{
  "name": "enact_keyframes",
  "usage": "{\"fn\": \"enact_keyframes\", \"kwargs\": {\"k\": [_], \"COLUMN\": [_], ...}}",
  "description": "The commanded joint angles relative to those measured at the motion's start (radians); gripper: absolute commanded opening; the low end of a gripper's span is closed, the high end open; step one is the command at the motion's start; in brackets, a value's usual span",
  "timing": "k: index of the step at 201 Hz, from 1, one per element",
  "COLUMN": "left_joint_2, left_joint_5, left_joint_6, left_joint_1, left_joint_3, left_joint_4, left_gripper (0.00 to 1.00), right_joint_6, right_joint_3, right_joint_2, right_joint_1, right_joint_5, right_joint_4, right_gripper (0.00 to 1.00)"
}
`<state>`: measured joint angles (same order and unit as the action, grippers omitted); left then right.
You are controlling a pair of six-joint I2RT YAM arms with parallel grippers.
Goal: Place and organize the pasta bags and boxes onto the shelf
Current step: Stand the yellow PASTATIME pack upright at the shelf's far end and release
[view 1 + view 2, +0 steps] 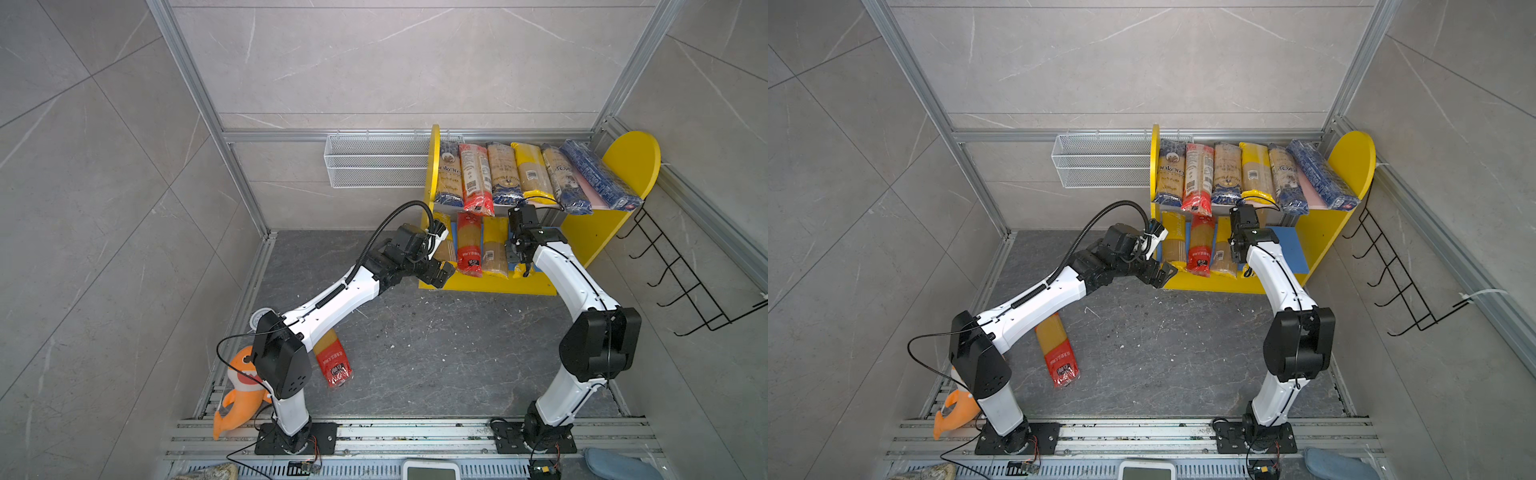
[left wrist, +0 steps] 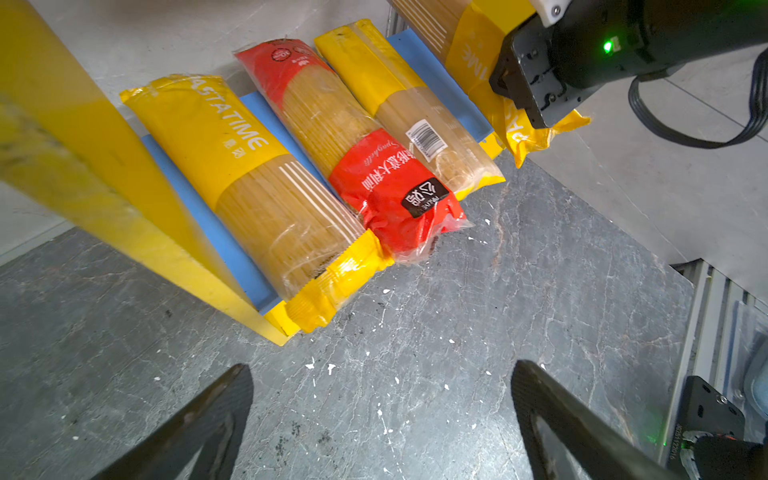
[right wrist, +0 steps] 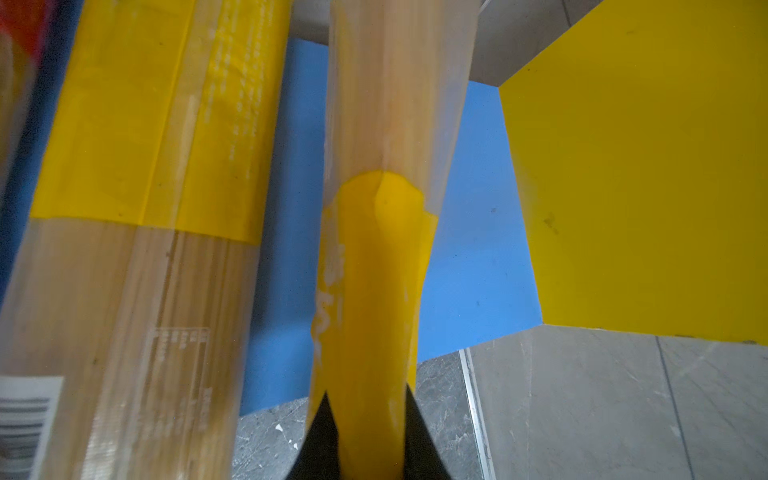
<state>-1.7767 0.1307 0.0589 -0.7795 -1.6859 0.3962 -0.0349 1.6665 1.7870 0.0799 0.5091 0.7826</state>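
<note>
Right claw clenched on yellow end of clear plastic spaghetti bag, which ran ahead of it over the blue lower shelf board. Best judged: lay flat, parallel to neighbouring yellow-banded pack beside claw, then release.

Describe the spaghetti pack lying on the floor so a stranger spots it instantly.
Find the yellow shelf at the back, then come forward across the dark floor to the left arm. Half under its white link lies a spaghetti pack with a red end, near an orange shark toy. It alone lies on the floor, not on a board.
</note>
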Motion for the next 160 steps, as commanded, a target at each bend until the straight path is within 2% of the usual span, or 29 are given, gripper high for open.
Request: {"fn": "enact_keyframes", "kwargs": {"k": [1, 40, 72, 122, 140, 160], "left_joint_2": [0.01, 0.029, 0.049, 0.075, 0.082, 0.091], "left_joint_5": [-0.013, -0.02, -0.032, -0.048, -0.048, -0.049], "left_joint_6": [-0.026, -0.025, -0.02, -0.013, -0.01, -0.005], "left_joint_1": [0.011, 0.021, 0.02, 0.021, 0.02, 0.021], "left_joint_3": [-0.041, -0.024, -0.002, 0.016, 0.024, 0.03], "left_joint_4": [-0.014, -0.01, -0.011, -0.004, -0.003, 0.0], "left_gripper": [1.0, 1.0, 1.0, 1.0, 1.0, 1.0], "right_joint_6": [-0.018, -0.019, -0.021, 0.005, 0.012, 0.021], "right_joint_3": [0.109, 0.139, 0.138, 0.116, 0.098, 0.085], "right_joint_2": [0.028, 0.066, 0.078, 0.063, 0.05, 0.035], "right_joint_1": [-0.005, -0.006, -0.009, -0.008, -0.008, -0.008], "right_joint_5": [0.063, 0.077, 0.087, 0.094, 0.096, 0.099], "right_joint_4": [-0.128, -0.113, -0.117, -0.111, -0.109, -0.108], "right_gripper": [0.0, 0.01, 0.17, 0.59, 0.68, 0.69]}}
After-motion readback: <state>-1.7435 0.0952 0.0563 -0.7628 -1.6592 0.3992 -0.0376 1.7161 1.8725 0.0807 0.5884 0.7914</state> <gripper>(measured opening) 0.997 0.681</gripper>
